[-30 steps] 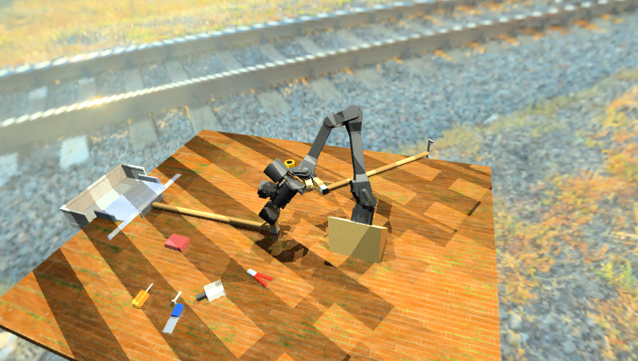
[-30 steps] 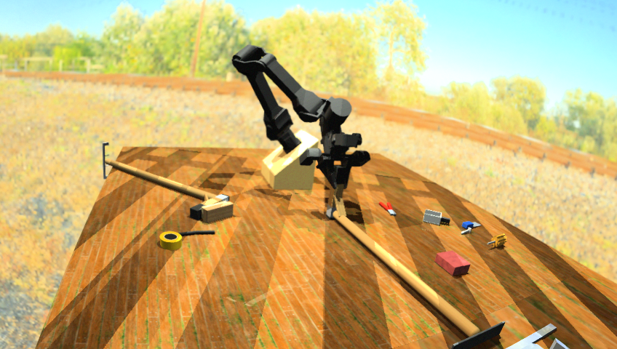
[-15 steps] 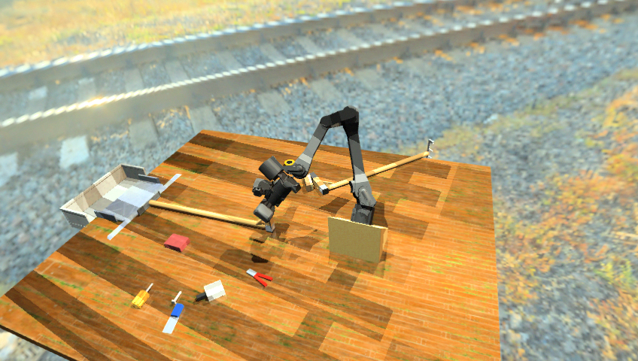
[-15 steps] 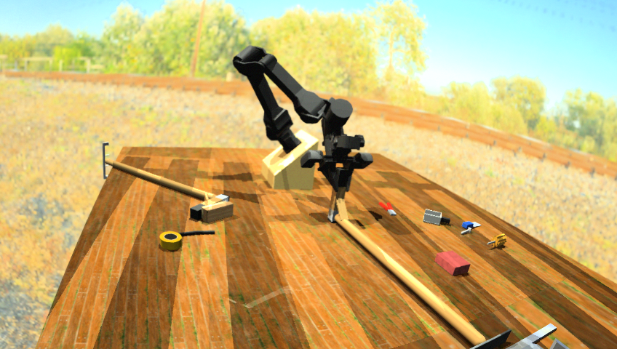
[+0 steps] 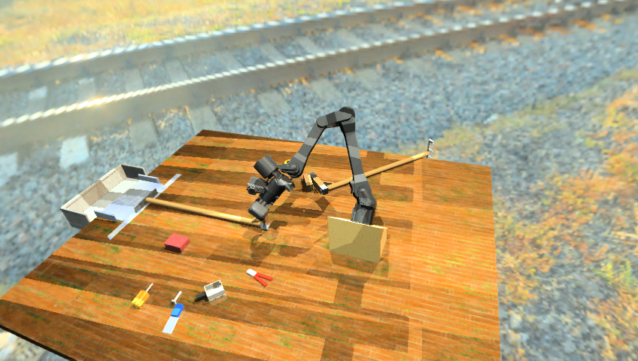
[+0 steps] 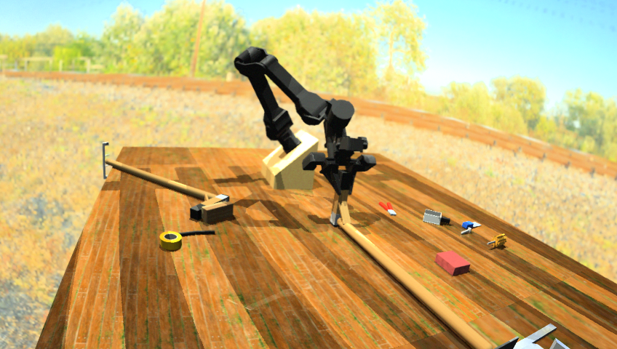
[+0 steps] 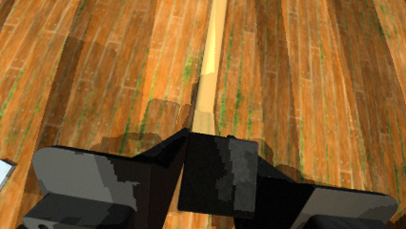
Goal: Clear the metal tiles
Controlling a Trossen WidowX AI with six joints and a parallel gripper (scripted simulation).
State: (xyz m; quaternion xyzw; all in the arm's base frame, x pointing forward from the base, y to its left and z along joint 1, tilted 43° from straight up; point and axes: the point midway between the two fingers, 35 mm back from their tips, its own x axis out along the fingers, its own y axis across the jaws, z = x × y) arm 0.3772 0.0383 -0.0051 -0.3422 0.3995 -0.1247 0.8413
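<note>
Right now we have our fingers (image 5: 264,219) (image 6: 340,192) closed partway, clamped on the grip end of the long scraper (image 5: 201,210) (image 6: 411,283) (image 7: 208,88). Its wooden shaft runs low over the desk (image 5: 286,308) (image 6: 142,276) (image 7: 119,62), from our grip to the steel bench plate (image 5: 129,196) (image 6: 536,337), and its dark blade (image 5: 145,199) (image 6: 507,343) is at the plate (we cannot tell whether it touches the steel). The catch box (image 5: 95,195) adjoins the plate's far end, at the edge of the desk. We cannot make out any separate tiles on the plate or in the box, so how many are cleared we cannot say.

Our arm (image 5: 353,154) (image 6: 294,80) rises from a pale slanted stand (image 5: 356,239) (image 6: 294,174), bends high up and reaches down to the scraper. A red block (image 5: 177,242) (image 6: 452,262) lies to one side of the shaft, with red-handled pliers (image 5: 259,275) (image 6: 387,208) well apart from it. Off to the shaft's other side, a second long-handled tool (image 5: 393,164) (image 6: 160,179) lies with one end by a wooden block (image 5: 307,182) (image 6: 217,213), and a yellow tape roll (image 5: 287,162) (image 6: 170,241) sits near that block.
</note>
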